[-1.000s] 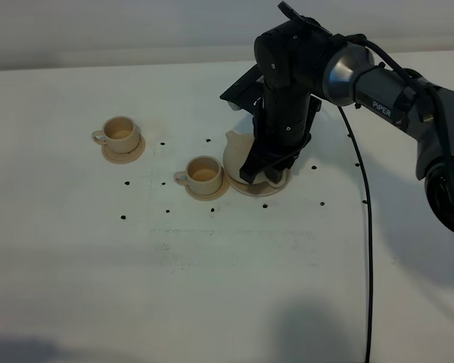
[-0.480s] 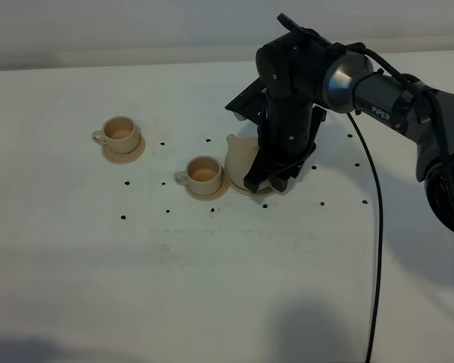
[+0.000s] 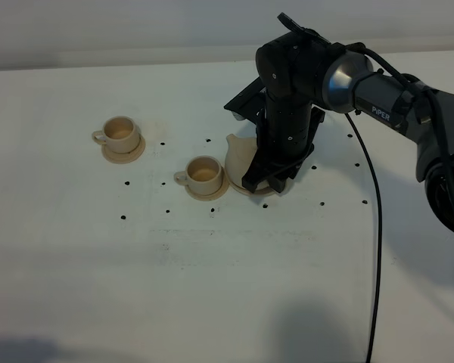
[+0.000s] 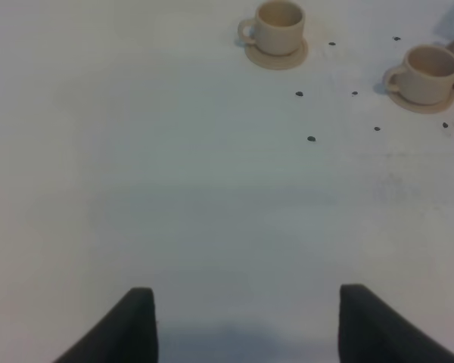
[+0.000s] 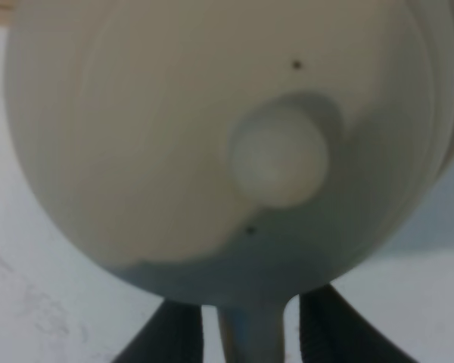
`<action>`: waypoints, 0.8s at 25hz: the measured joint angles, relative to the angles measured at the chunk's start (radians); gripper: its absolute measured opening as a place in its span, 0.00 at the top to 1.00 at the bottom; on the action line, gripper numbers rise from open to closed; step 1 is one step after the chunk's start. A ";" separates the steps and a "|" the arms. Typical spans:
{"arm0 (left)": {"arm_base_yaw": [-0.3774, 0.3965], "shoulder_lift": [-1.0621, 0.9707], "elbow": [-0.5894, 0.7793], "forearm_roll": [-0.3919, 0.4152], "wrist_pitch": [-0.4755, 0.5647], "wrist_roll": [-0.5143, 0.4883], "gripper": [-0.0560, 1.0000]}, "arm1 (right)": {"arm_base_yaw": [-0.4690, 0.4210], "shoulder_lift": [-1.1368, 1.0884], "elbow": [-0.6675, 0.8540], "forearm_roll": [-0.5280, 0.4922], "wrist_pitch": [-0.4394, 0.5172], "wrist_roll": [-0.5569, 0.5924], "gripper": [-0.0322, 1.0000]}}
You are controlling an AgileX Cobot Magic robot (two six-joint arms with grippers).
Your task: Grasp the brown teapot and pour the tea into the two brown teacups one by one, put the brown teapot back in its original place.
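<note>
My right gripper (image 3: 268, 180) straddles the handle (image 5: 251, 334) of the teapot (image 5: 159, 128), jaws apart. The teapot sits on its saucer (image 3: 240, 189) beside a cup (image 3: 204, 172). If I close off-centre, the loop may slip and the pot knock that cup.

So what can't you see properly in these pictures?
- Exterior high view: the right arm hides most of the brown teapot, its handle and its big saucer.
- Right wrist view: the teapot is close and blurry, so I cannot tell whether the right claw is squeezing the handle.
- Left wrist view: the edge cuts off the left claw.
</note>
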 joint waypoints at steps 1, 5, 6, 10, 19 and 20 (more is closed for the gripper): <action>0.000 0.000 0.000 0.000 0.000 0.000 0.48 | 0.000 0.000 0.000 -0.001 0.000 -0.002 0.68; 0.000 0.000 0.000 0.000 0.000 0.000 0.48 | 0.000 -0.001 0.000 -0.018 -0.001 -0.006 0.68; 0.000 0.000 0.000 0.000 0.000 0.000 0.48 | 0.000 -0.002 0.000 -0.020 -0.001 -0.006 0.68; 0.000 0.000 0.000 0.000 0.000 0.000 0.48 | -0.001 -0.004 0.000 -0.022 -0.001 -0.010 0.68; 0.000 0.000 0.000 0.000 0.000 0.000 0.48 | -0.001 -0.005 -0.018 -0.026 0.001 -0.031 0.68; 0.000 0.000 0.000 0.000 0.000 0.000 0.48 | -0.001 -0.006 -0.020 -0.027 0.001 -0.036 0.68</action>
